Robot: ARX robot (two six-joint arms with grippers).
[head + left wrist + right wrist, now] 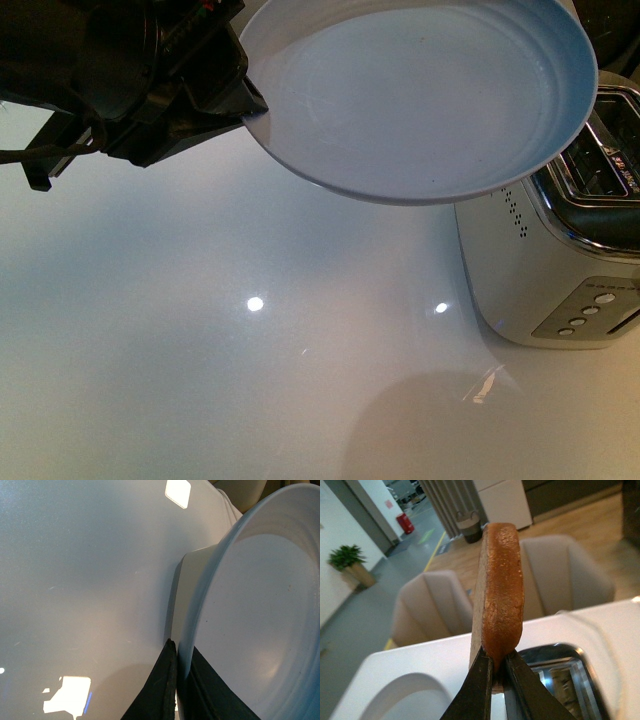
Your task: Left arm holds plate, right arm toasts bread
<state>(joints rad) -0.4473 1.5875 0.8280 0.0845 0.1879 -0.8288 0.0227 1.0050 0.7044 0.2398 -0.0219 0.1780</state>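
Note:
My left gripper [245, 105] is shut on the rim of the pale blue-grey plate [420, 90] and holds it tilted in the air above the white table, at the top of the front view. The plate is empty. In the left wrist view the black fingers [160, 690] pinch the plate's rim [240, 610]. My right gripper [495, 672] is shut on the bread [499, 590], a slice seen edge-on with its golden-brown crust upward, held high in the air. The right arm and the bread do not show in the front view.
A silver toaster [570, 250] with round buttons stands on the glossy white table [200, 350] at the right, partly under the plate. Beyond the table's far edge, in the right wrist view, are beige chairs [430, 610] and an open room.

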